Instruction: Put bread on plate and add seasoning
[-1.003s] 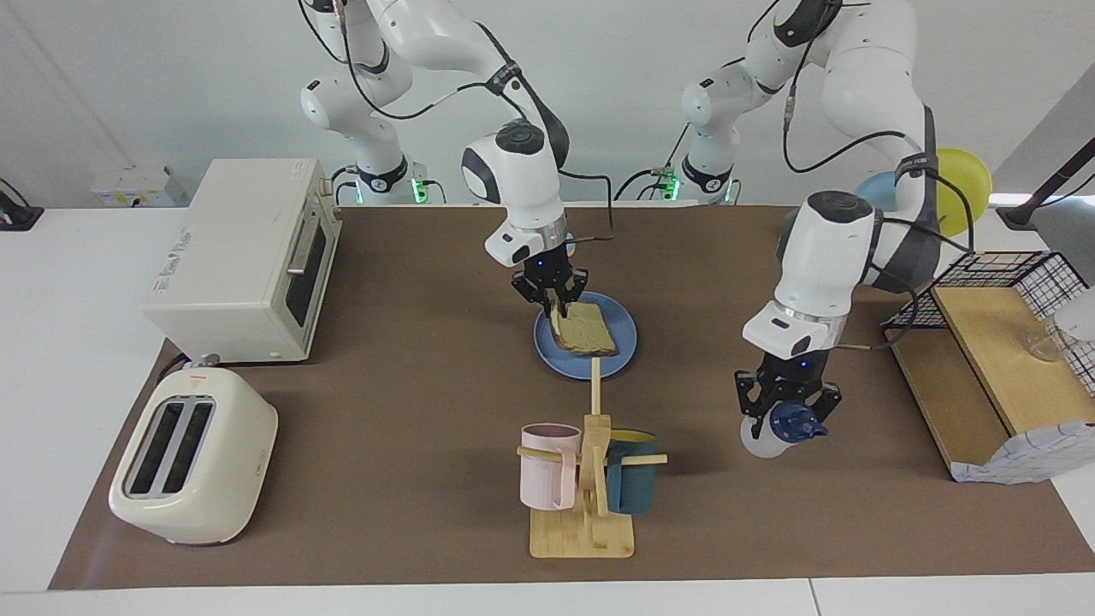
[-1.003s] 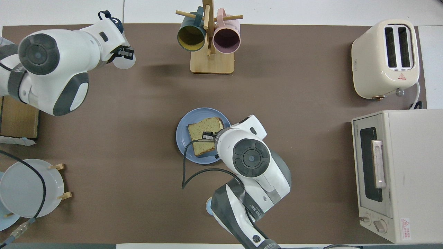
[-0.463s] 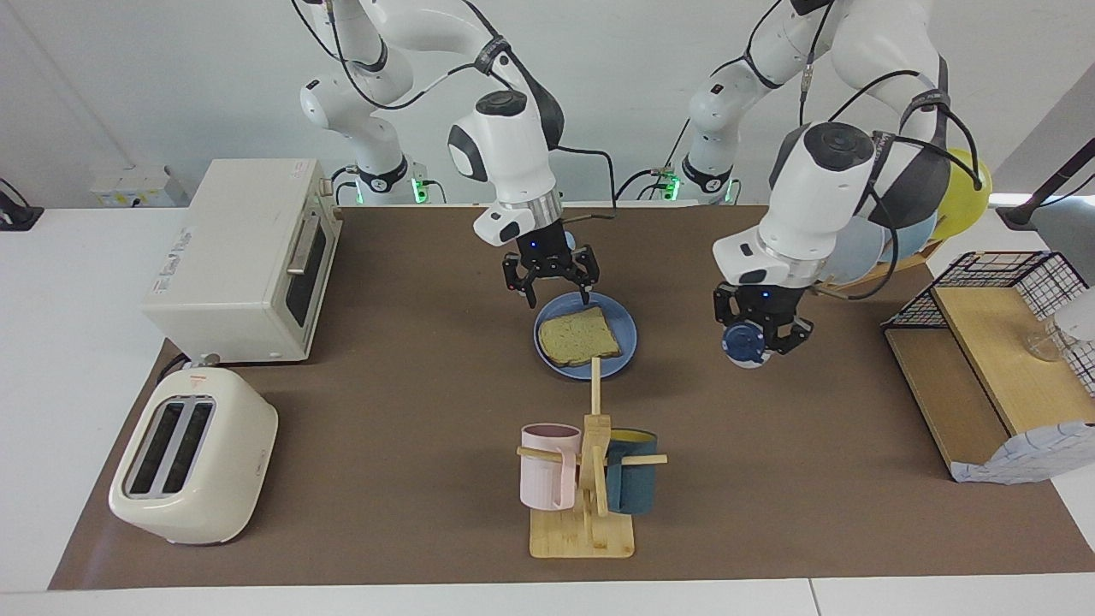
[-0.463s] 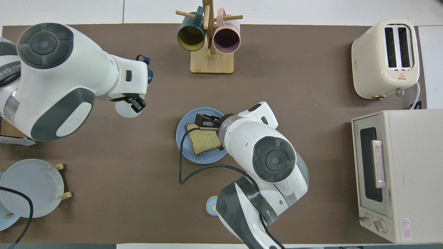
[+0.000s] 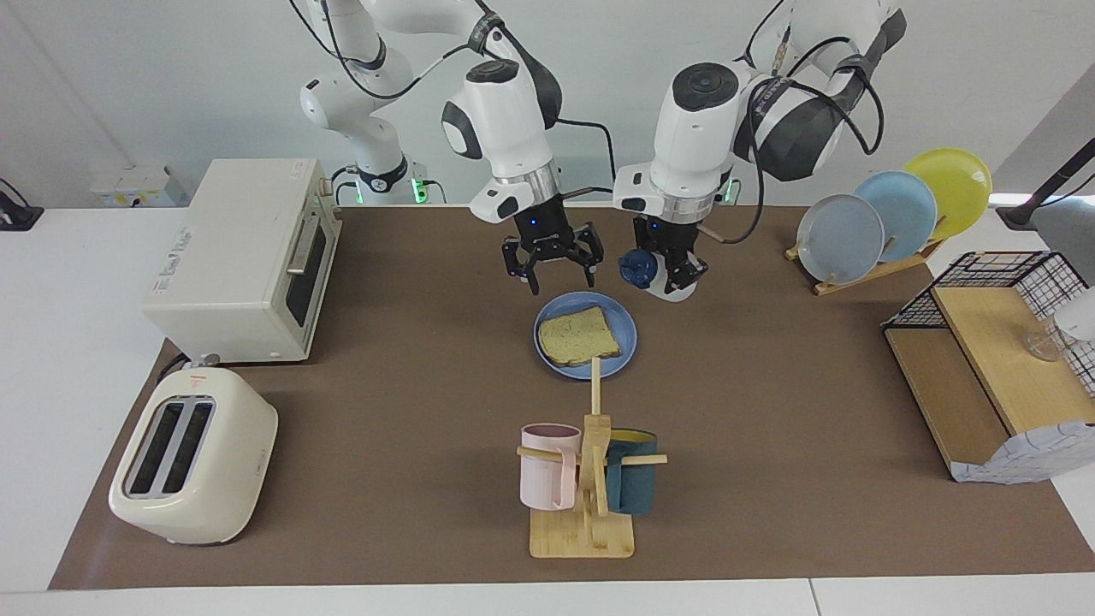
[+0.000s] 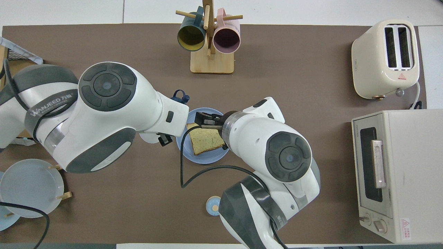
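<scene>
Toward the right arm's end of the table, a white oven (image 5: 244, 261) and, farther from the robots, a cream toaster (image 5: 192, 458), both resting on the brown mat (image 5: 411, 411). Near the middle, raised in the air, the right gripper (image 5: 553, 272) with fingers spread apart and nothing between them, hanging over the edge of the plate (image 5: 622, 342) nearest the oven, clear of everything below. Under it and slightly farther out, the blue plate lying flat on the mat, with the bread (image 5: 580, 337) lying flat on it, untouched by either gripper. Farther out again, a wooden mug stand (image 5: 583, 522) carrying a pink mug (image 5: 546, 469) and a dark blue mug (image 5: 633, 483). Just beside the right gripper, also up in the air, the left gripper (image 5: 670, 272) clamped on the seasoning bottle (image 5: 650, 272), tipped over so that its navy cap (image 5: 636, 269) points sideways toward the right gripper. Held over the mat just beside the plate on the left arm's side, not over the bread. Seen from overhead, the cap (image 6: 179, 97) poking out past the left wrist next to the plate's rim (image 6: 204, 159). Toward the left arm's end, three plates upright in a rack (image 5: 890, 214), then a wooden shelf (image 5: 992, 368) with a wire basket (image 5: 997, 274).
</scene>
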Available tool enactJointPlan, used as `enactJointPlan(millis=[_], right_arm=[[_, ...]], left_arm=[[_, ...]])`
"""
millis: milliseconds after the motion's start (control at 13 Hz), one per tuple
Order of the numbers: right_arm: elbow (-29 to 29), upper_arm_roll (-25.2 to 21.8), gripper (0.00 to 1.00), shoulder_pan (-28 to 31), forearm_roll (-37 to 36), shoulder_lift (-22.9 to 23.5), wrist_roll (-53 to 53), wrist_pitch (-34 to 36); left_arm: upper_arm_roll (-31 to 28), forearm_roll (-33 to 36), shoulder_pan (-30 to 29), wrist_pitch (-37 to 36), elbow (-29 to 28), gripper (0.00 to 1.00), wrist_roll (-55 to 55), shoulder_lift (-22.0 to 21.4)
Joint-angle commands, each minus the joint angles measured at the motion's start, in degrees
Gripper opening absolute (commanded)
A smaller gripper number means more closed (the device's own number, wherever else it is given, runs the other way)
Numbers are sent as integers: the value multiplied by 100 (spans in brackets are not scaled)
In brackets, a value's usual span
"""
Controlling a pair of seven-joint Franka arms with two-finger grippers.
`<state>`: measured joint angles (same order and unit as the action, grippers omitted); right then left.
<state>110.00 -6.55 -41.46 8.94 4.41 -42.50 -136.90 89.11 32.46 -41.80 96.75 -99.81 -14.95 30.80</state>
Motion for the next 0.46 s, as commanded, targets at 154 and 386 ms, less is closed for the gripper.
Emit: enactJointPlan(millis=[154,386], right_arm=[[-725,22,100,358,1335,-193,199,1306],[-910,13,85,349,2147,-177,146,1045]], left_arm=[[98,-230,-126,580,-196,0,-395,435],[98,-529,-153,880,-294,0,-395,461]])
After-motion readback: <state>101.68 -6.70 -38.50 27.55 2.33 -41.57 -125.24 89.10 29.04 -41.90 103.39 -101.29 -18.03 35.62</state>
